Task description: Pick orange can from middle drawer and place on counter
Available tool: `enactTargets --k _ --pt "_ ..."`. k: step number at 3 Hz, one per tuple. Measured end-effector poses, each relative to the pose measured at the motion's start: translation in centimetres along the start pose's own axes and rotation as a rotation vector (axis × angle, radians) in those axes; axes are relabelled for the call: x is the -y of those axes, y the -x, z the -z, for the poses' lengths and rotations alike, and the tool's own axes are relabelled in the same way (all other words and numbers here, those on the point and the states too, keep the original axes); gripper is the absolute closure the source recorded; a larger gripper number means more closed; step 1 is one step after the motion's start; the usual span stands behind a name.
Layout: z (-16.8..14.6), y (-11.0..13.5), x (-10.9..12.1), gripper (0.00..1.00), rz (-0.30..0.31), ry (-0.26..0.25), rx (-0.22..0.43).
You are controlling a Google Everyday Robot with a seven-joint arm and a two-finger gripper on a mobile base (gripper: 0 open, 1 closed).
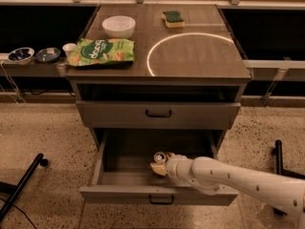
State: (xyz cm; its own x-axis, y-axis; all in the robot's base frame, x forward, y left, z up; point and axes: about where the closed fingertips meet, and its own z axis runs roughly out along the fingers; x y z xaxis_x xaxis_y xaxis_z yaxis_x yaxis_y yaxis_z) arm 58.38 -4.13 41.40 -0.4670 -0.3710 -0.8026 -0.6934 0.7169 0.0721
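The middle drawer (119, 192) is pulled open at the bottom of the cabinet. The orange can (158, 157) stands inside it near the middle, its silver top showing. My gripper (159, 168), on a white arm coming from the lower right, is inside the drawer right at the can, which shows just above its tan tip. The can's lower body is hidden by the gripper. The counter (200, 56) with its white circle is above.
On the counter are a white bowl (118, 26), a green snack bag (101, 51) and a sponge (172, 18). A shut grey drawer (158, 113) is above the open one. Small bowls (21, 55) sit on the left side shelf. Black legs stand at left (21, 185) and right (279, 161).
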Motion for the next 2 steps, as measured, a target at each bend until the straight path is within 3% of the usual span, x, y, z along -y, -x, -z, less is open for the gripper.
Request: enactTargets --k 1,2 --pt "2.2 3.3 1.7 1.0 0.16 0.053 0.28" --pt "9.2 8.4 0.9 1.0 0.263 0.073 0.482"
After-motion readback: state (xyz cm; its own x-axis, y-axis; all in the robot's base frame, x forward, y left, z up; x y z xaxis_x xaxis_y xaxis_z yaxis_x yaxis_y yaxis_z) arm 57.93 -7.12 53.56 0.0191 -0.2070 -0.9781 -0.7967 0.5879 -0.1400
